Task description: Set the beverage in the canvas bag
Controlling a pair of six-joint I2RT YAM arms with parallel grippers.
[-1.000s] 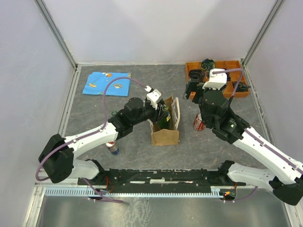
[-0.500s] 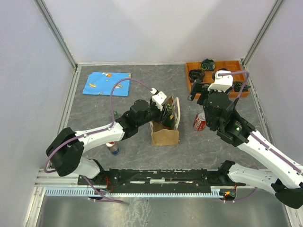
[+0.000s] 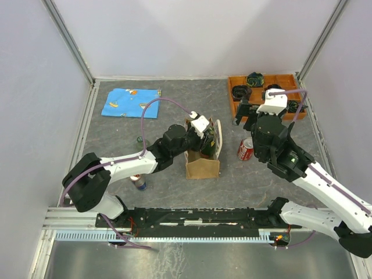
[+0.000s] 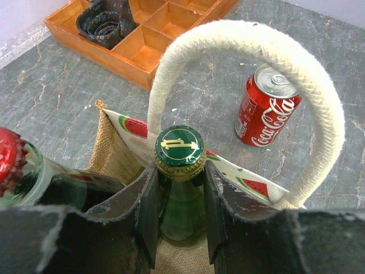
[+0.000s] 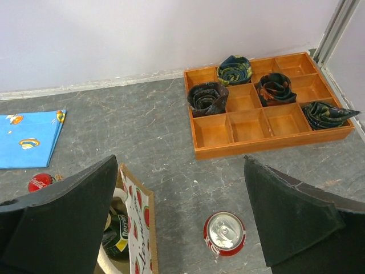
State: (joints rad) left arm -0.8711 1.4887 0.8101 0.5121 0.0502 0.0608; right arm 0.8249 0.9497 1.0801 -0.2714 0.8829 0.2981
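Left wrist view: left fingers (image 4: 140,220) clamped on the neck of the green bottle (image 4: 179,151), its body down inside the canvas bag (image 4: 111,160). I'd lower it straight, clear of the rope handle (image 4: 251,48), then release. Left arm stretches out over the bag; right fingers (image 5: 63,222) hang spread near the Coke can (image 5: 224,233).

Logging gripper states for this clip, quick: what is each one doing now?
Left gripper: shut on the green bottle, at the canvas bag.
Right gripper: open, holding nothing.
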